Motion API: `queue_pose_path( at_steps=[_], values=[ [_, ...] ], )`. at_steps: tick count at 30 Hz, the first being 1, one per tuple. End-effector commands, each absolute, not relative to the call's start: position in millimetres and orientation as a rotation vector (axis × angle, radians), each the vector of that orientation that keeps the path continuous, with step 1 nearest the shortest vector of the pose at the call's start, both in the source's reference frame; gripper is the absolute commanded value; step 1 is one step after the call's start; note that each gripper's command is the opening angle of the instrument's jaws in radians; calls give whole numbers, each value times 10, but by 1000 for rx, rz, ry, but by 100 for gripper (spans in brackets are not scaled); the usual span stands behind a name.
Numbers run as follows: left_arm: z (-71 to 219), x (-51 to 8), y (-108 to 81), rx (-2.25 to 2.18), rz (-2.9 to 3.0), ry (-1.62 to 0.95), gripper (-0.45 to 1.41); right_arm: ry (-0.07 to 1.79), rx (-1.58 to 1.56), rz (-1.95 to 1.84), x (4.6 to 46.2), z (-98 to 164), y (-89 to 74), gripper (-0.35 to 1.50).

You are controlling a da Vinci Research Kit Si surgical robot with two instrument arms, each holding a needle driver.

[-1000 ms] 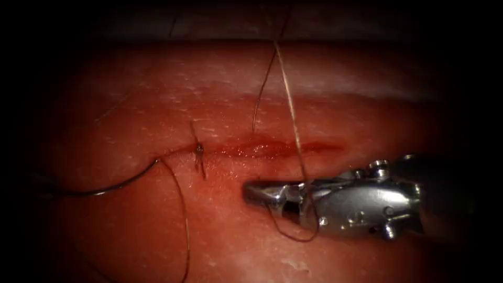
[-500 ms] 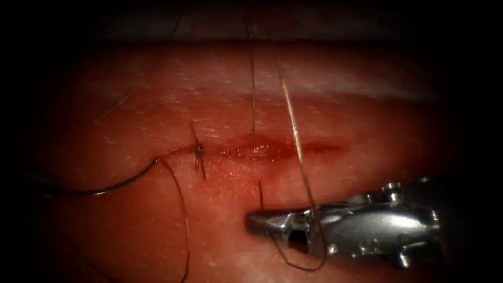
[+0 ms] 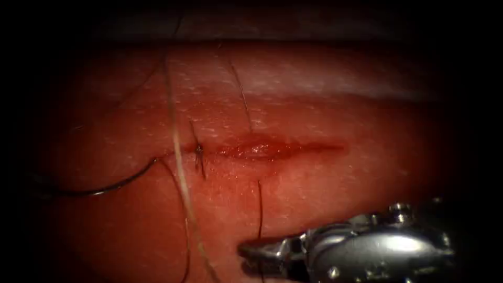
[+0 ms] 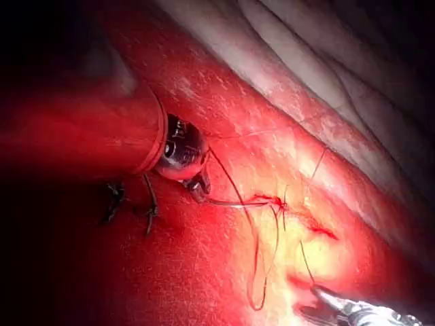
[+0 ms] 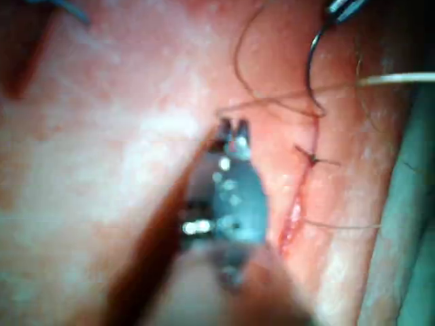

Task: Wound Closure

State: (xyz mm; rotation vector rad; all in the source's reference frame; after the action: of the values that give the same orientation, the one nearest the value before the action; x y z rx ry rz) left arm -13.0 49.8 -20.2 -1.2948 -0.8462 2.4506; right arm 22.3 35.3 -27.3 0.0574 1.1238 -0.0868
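Observation:
The cut (image 3: 272,149) runs across the tissue (image 3: 335,110), wet with red fluid. A tied stitch (image 3: 199,152) with short tails sits at its left end. The curved needle (image 3: 105,188) lies on the tissue left of that stitch. My left tool (image 4: 199,191) is shut on its outer end, away from the cut. I cannot tell whether the needle's other end, by the stitch, enters the tissue. My right tool (image 3: 251,257) is low, below the cut, jaws parted. A dark strand (image 3: 260,209) runs from the tissue down to them. A pale thread (image 3: 178,157) crosses the stitch's left side.
A thin strand (image 3: 241,91) rises from the cut's upper edge toward the pale fat band (image 3: 325,78). Two dark older knots (image 4: 129,204) lie beside the left tool's shaft. A thread loop (image 4: 258,272) hangs below the stitch.
The right tool has moved down and back. The pale thread looped around its jaws has slipped off and swung left past the stitch. Its jaws, shut before, now stand parted.

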Motion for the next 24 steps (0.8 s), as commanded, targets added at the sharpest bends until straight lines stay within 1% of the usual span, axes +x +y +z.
queue_pose_path(
  at_steps=[1,3,6,8,9,11,14,15,16,17,20,22,23,24],
  values=[
    [-195,-135,499,-1297,2451,-847,-35,1078,157,165,198,-272,367,94],
    [-194,-135,498,-1297,2451,-845,-35,1039,200,276,186,-272,376,94],
    [-192,-137,497,-1295,2453,-841,-35,955,227,474,164,-260,402,110],
    [-191,-137,496,-1295,2454,-839,-35,936,230,525,166,-254,413,110],
    [-190,-137,496,-1295,2454,-839,-35,929,235,556,168,-250,419,113],
    [-190,-137,496,-1295,2455,-840,-35,922,220,574,174,-243,434,136],
    [-190,-135,496,-1292,2451,-844,-35,876,160,416,176,-235,445,138],
    [-190,-135,496,-1292,2451,-844,-35,840,156,361,175,-233,445,135],
    [-190,-136,496,-1291,2451,-843,-35,805,144,351,172,-233,447,125],
    [-189,-137,496,-1291,2451,-841,-35,794,148,404,172,-232,449,120],
    [-187,-139,494,-1289,2452,-833,-35,858,188,733,175,-221,462,110],
    [-187,-139,494,-1289,2452,-832,-35,902,257,924,178,-212,470,89],
    [-187,-139,494,-1289,2452,-836,-35,917,299,1066,181,-203,475,76],
    [-187,-139,494,-1289,2452,-836,-35,917,318,1136,185,-196,476,76]
  ],
)
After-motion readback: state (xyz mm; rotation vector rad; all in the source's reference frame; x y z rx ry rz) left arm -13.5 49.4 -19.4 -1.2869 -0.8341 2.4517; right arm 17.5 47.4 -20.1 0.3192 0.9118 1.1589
